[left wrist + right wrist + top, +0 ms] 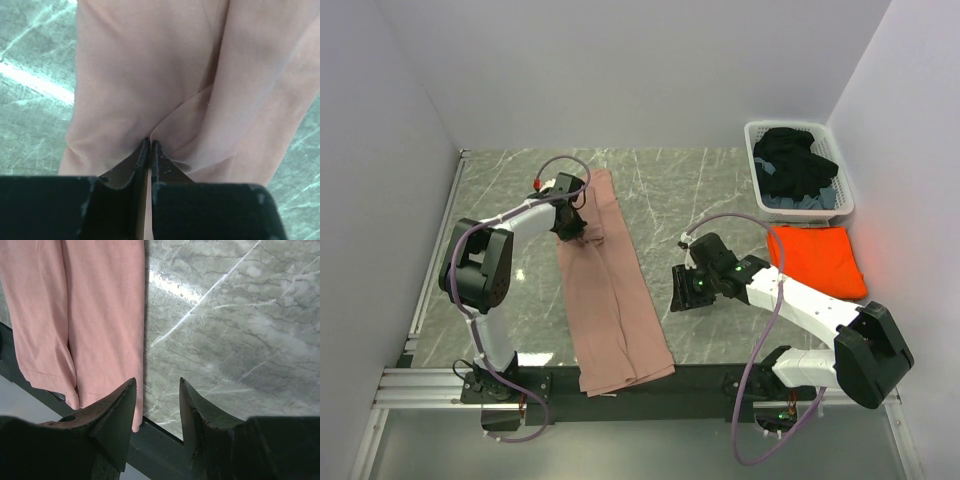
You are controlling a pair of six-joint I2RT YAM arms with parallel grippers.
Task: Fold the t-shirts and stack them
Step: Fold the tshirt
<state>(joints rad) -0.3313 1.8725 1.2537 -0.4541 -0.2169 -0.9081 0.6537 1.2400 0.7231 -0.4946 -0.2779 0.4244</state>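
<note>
The dusty-pink trousers lie folded lengthwise into a long strip, running from the back of the table down over its near edge. My left gripper (570, 228) sits on the strip's upper part, shut, with a raised fold of the pink cloth (150, 65) drawn into its tips (150, 142). The orange t-shirt (815, 260) lies folded at the right, below the basket. My right gripper (680, 290) hovers open over bare table just right of the pink strip (100, 315), with nothing between its fingers (157, 382).
A white plastic laundry basket (790, 125) holding dark clothes stands at the back right against the wall. The marble tabletop (720, 190) ends in a black rail (700, 375) at the near edge. White walls close in on three sides.
</note>
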